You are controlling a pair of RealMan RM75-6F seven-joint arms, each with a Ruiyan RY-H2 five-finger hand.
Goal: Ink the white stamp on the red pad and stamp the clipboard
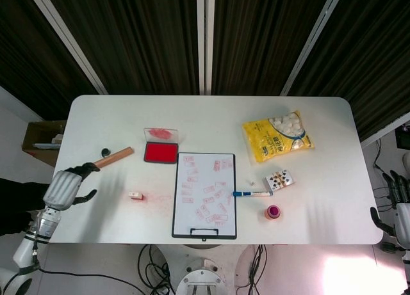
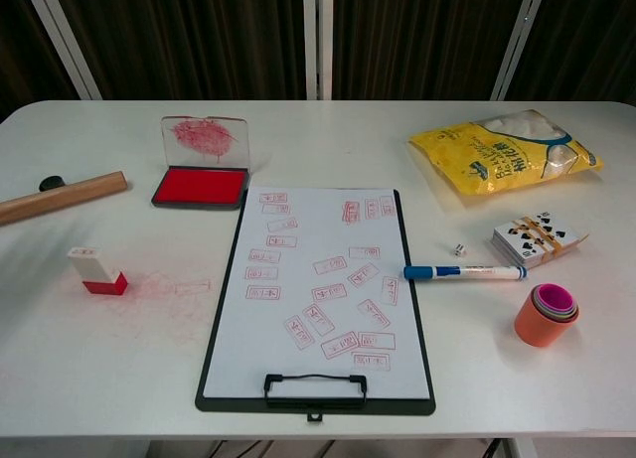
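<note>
The white stamp with its red base stands upright by itself on the table, left of the clipboard; the head view shows the stamp small, with faint red smears beside it. The clipboard's paper carries several red stamp marks. The red ink pad lies open at the clipboard's upper left, lid raised. My left hand is open at the table's left edge, well away from the stamp, and does not show in the chest view. My right hand hangs off the table's right edge, holding nothing, fingers apart.
A wooden rolling pin and a small black cap lie at far left. A yellow snack bag, a deck of cards, a die, a blue marker and stacked cups sit right of the clipboard.
</note>
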